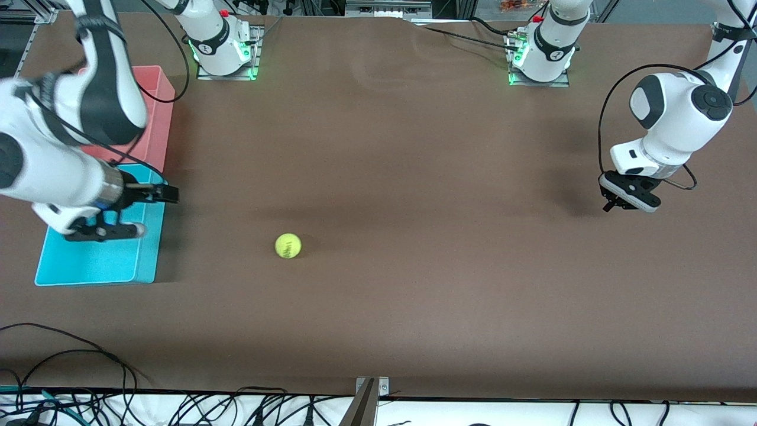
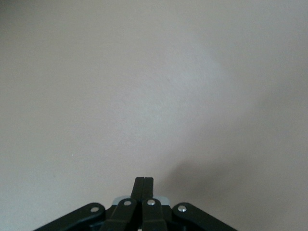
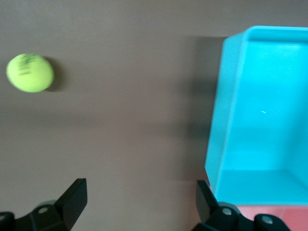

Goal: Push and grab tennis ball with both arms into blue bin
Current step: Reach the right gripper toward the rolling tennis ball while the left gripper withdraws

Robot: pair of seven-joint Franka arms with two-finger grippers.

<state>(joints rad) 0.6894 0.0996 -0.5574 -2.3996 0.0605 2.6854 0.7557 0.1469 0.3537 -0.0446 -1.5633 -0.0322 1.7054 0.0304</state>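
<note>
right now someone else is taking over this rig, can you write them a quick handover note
Left hand: shut, empty, over bare table at the left arm's end, moving.
Right hand: open, empty, over the blue bin, at its edge toward the ball.
Tennis ball: on the table, apart from the bin, toward the left arm's end from it. Pink bin sits beside the blue one, farther from the front camera.
Done: nothing in the bin.
Left: grab the ball and drop it in the blue bin.
</note>
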